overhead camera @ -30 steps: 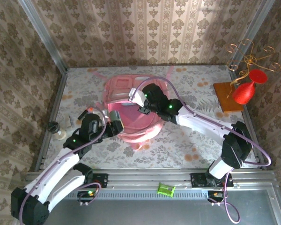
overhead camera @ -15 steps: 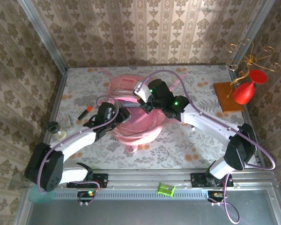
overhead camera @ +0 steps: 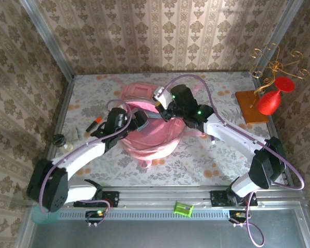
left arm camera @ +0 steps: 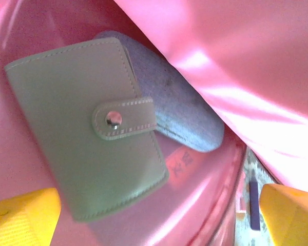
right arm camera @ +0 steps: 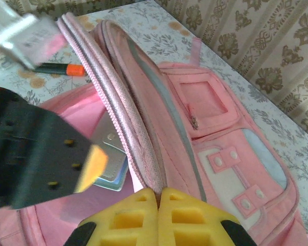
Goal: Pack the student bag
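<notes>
1. Top view: the student bag [overhead camera: 151,138] lies in the middle of the table [overhead camera: 217,160] with its mouth gaping. The left pincer [overhead camera: 138,120] reaches into that mouth from 8 o'clock. The right pincer [overhead camera: 164,109] sits at the bag's far rim, its arm coming in from 4 o'clock. An orange marker [overhead camera: 95,123] lies on the table at 9 o'clock from the bag, and a red vase [overhead camera: 270,101] stands well apart at 2 o'clock.
2. Left wrist view: the left pincer [left arm camera: 154,218] stands wide open and holds nothing, with a yellow fingertip [left arm camera: 21,218] in each lower corner. Beyond them a pale green wallet [left arm camera: 87,128] with a snap tab lies inside the bag's pink lining [left arm camera: 220,61]. It overlaps a grey case [left arm camera: 174,115] that pokes out at 2 o'clock.
3. Right wrist view: the right pincer [right arm camera: 158,202] is pinched tight on the zipped rim of the student bag [right arm camera: 220,128]. The rim runs off toward 11 o'clock. The wallet [right arm camera: 110,154] shows under the rim at 10 o'clock from the fingertips.
</notes>
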Controlling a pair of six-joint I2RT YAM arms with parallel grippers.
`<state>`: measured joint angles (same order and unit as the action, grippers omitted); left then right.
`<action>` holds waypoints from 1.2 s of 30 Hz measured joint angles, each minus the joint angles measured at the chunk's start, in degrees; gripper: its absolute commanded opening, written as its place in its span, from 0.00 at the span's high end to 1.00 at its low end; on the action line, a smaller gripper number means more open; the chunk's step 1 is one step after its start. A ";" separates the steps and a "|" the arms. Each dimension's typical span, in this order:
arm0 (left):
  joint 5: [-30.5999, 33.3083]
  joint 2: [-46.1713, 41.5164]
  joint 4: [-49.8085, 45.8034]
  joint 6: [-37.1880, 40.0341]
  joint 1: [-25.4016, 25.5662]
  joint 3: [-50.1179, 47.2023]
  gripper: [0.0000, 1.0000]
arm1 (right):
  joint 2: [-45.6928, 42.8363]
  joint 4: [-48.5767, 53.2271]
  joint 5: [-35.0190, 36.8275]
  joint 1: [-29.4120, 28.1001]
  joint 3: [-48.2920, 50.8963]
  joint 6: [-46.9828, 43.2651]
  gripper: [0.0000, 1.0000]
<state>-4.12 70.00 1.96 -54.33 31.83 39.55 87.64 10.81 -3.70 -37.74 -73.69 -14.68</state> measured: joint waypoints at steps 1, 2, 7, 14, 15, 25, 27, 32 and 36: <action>-0.66 -2.49 -1.25 0.92 -0.04 -0.87 0.03 | -0.13 -0.11 -0.26 0.37 0.37 -0.20 1.00; -1.20 -4.94 -2.91 1.95 -0.04 -1.51 0.05 | -0.39 -0.37 -0.68 0.74 0.92 -0.61 1.00; -1.92 -18.27 -13.99 7.17 -1.86 -3.65 0.21 | -3.87 -0.68 -2.99 1.86 5.75 -6.45 1.00; -3.50 -26.34 -23.80 10.73 -15.58 -6.91 0.20 | -6.29 2.62 -1.60 1.79 9.70 -9.51 0.83; -3.82 -25.99 -23.89 11.15 -17.16 -6.86 0.19 | -6.40 3.45 -0.63 1.68 10.16 -8.41 0.79; -5.31 -5.57 -16.13 16.11 -18.84 6.08 0.17 | -14.58 7.61 -0.63 1.11 25.35 12.44 0.40; -5.18 -0.42 -14.23 17.81 -17.49 9.97 0.20 | -17.73 6.80 -2.82 1.77 27.87 16.52 0.39; -6.23 15.39 -11.78 23.74 -10.47 22.82 0.32 | -18.45 0.44 -8.00 9.81 29.77 28.06 0.31; -8.59 24.81 -11.67 27.74 -7.50 29.20 0.41 | -9.64 -2.19 -8.41 13.03 26.99 34.29 0.34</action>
<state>-12.71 94.80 -9.72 -26.59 24.34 68.75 78.00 8.62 -12.12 -24.71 -46.70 19.62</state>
